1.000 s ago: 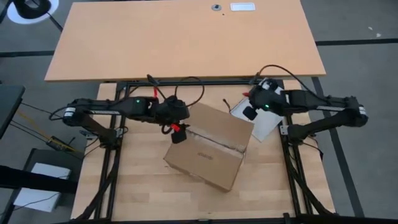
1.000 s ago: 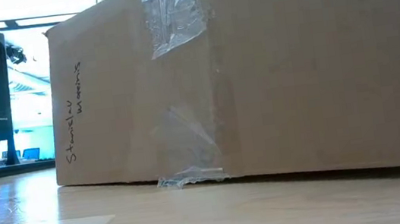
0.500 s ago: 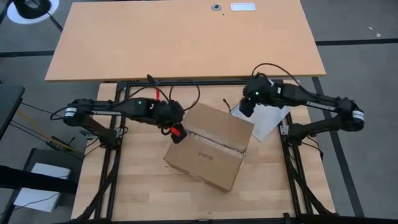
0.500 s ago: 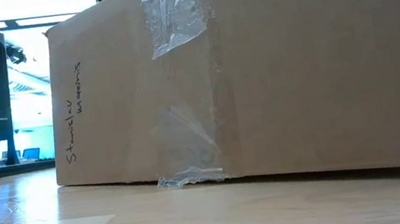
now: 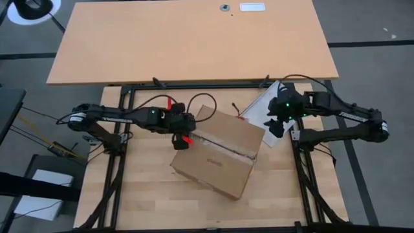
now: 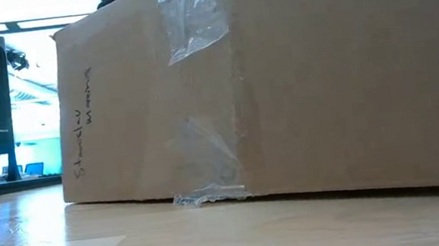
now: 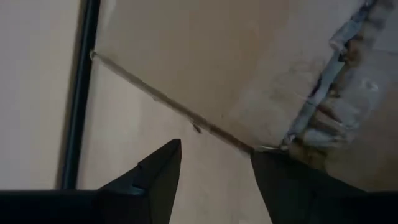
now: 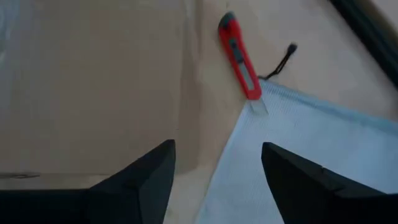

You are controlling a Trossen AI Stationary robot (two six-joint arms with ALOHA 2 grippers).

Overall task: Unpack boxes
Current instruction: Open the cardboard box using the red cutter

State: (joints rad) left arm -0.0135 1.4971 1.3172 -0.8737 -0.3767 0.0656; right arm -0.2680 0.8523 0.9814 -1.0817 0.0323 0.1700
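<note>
Right gripper (image 5: pixel 277 127) swung back off the carton (image 5: pixel 217 153), fingers now spread and empty. Left gripper (image 5: pixel 180 139), also spread, sits over the carton's left edge, closer to the taped seam.

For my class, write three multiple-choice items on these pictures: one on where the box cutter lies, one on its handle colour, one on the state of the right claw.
1. Where does the box cutter lie?
A. inside the carton
B. on the table by the white sheet's edge
C. in the left claw

2. What colour is its handle?
A. red
B. green
C. yellow

3. How is the right claw?
A. shut on the cutter
B. shut on a flap
C. open, holding nothing

Key: 1 B, it lies beside the cardboard carton, blade tip at the sheet; 2 A, the right wrist view shows red; 3 C, its fingers stand apart over the table.
</note>
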